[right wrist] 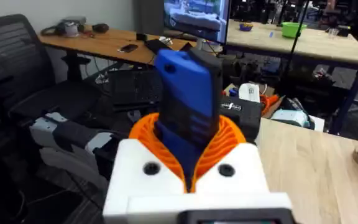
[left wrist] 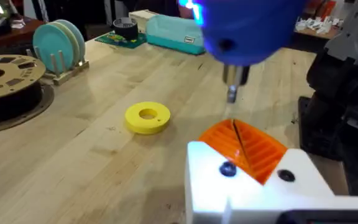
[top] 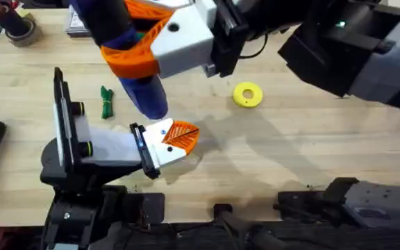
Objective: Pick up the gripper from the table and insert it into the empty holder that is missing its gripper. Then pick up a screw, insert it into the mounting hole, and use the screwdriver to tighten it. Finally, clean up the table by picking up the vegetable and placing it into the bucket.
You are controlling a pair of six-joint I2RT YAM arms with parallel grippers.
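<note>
Two grippers are at work near the front edge of the bench. The right gripper (right wrist: 188, 162) has its orange ribbed pads pressed against the sides of the blue screwdriver (top: 144, 94), pinching it upright, with the thin metal tip (left wrist: 231, 93) hanging just above the orange gripper (top: 180, 135), which sits in the white holder (top: 160, 154) on the stand arm at the front left of the bench. The left gripper (left wrist: 247, 165) appears in its own wrist view as an orange pad on a white mount, but whether its jaws are spread or closed I cannot tell. My judgement is that the tightening step is in hand. The screwdriver looks rigid and smooth-walled, so it could twist or slide in a light pinch; holding it across the thick middle of the body seems sound. The dark-green vegetable (top: 106, 101) lies towards the left side of the bench, apart from the stand; it looks light and soft, best taken at its pinched middle. A yellow ring (top: 247, 94) rests near the bench's centre.
</note>
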